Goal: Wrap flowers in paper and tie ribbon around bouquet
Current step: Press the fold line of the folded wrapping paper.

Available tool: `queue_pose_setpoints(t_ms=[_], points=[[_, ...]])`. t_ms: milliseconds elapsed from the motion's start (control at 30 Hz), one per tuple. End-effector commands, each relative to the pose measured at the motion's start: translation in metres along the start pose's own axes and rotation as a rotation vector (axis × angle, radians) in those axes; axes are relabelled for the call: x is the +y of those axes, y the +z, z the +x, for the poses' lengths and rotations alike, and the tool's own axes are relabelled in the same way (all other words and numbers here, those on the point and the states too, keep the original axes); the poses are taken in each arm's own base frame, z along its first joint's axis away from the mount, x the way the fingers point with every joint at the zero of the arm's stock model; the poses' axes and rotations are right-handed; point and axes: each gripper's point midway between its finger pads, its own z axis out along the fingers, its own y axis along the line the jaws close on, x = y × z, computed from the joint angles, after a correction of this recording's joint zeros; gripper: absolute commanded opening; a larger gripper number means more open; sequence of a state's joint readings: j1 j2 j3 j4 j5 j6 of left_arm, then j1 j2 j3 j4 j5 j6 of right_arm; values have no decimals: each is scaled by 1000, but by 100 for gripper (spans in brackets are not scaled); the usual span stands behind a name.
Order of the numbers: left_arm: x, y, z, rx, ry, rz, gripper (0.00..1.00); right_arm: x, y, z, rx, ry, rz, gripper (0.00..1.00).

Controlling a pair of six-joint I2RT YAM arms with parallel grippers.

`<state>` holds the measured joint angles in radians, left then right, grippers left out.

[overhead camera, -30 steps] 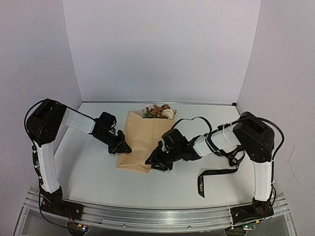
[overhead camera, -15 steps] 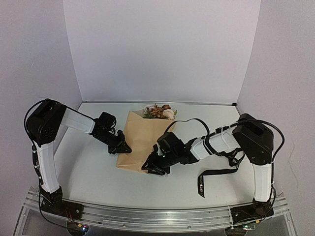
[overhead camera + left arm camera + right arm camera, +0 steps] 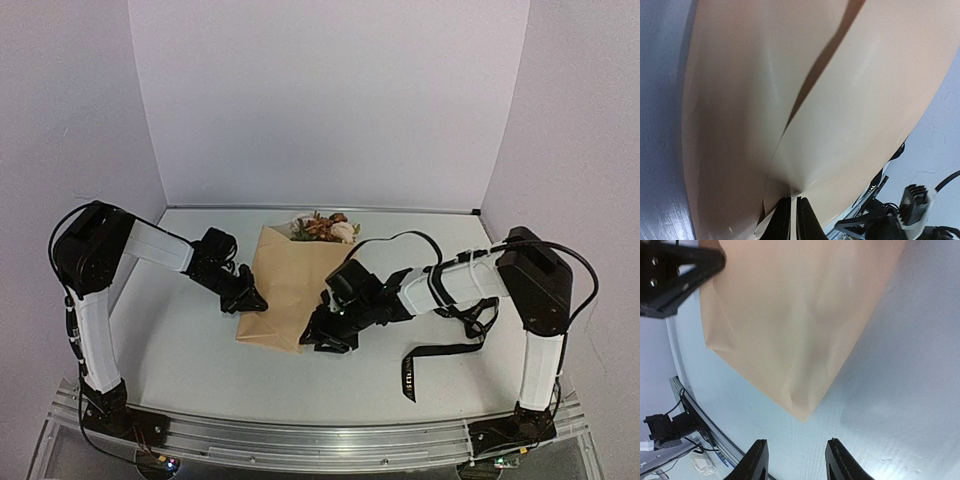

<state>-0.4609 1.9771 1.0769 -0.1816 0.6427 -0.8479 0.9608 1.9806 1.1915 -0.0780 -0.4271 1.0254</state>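
Obs: left claw [image 3: 247, 300] is pinched shut on the left edge of the paper [image 3: 290, 285]. The flowers [image 3: 322, 228] poke out at the paper's far end. The right claw [image 3: 323, 338] is part open and empty, over the desk [image 3: 190, 350] just off the paper's near right corner. The ribbon [image 3: 440, 352] lies right of the paper.

To do: hold the left pinch firm and bring the right claw in low onto that corner.

Change: since half a second ago the right claw has shifted slightly right; the left claw is unmoved.

- Left arm [image 3: 150, 243] reaches forward and inward, wrist angled down.
- Left gripper [image 3: 248, 300] is pinched closed on an edge of the paper [image 3: 290, 285].
- Right arm [image 3: 450, 285] stretches low toward the left.
- Right gripper [image 3: 328, 335] points down, fingers parted, empty.
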Motion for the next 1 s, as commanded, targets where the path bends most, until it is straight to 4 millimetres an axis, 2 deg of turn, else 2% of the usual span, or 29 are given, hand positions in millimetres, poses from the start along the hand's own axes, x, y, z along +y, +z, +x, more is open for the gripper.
queue_pose_setpoints(t_ms=[0, 167, 333, 433, 667, 800, 967], points=[[21, 6, 15, 6, -45, -84, 8, -7, -35, -51, -121, 36, 12, 45], [19, 6, 19, 5, -42, -80, 8, -24, -36, -79, -158, 90, 16, 50], [17, 5, 20, 3, -42, -74, 8, -42, -45, -117, -238, 141, 13, 53], [15, 4, 20, 4, -39, -68, 8, -42, -38, -135, -247, 158, -11, 55], [6, 0, 17, 1, -24, -57, 9, -48, -18, -155, -263, 201, -36, 56], [2, -1, 16, 1, -17, -51, 9, -53, -13, -160, -277, 220, -40, 49], [-1, -2, 16, 5, -14, -50, 9, -54, -10, -164, -292, 230, -47, 36]])
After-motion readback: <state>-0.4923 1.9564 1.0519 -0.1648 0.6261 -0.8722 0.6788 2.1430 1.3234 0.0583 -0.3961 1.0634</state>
